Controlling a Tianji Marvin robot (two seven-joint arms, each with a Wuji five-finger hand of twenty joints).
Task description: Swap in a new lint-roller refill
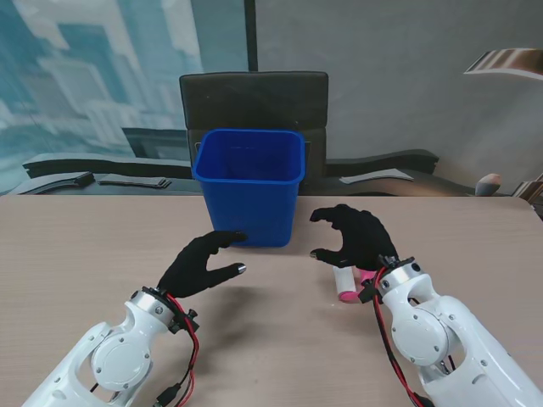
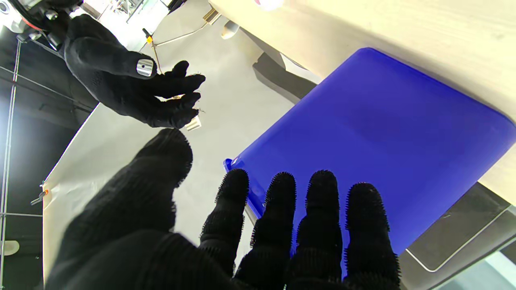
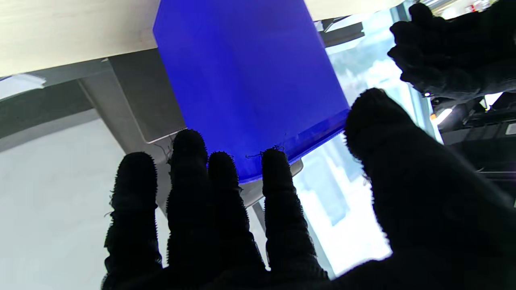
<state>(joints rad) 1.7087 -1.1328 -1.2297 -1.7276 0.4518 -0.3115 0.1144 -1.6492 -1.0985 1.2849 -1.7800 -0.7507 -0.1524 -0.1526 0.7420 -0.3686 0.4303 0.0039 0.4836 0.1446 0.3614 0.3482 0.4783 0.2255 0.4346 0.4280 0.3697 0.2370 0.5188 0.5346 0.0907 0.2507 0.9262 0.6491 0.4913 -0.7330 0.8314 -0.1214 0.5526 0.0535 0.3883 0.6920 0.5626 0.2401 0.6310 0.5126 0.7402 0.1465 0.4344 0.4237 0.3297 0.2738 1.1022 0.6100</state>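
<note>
Both black-gloved hands hover spread and empty — left hand [image 1: 201, 264], right hand [image 1: 355, 237] over the pink-and-white lint roller [image 1: 348, 284] — near the blue plastic bin [image 1: 249, 185], probably for discards.

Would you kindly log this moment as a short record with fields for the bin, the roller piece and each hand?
bin: blue plastic bin, upright on the wooden table, at the far middle, between the two hands
roller piece: white cylinder with a pink end, lying on the table, partly hidden under the right hand
left hand: open, fingers spread, holding nothing, near the bin's left side
right hand: open, fingers curled, hovering over the cylinder, not gripping it
bin contents: cannot tell
</note>
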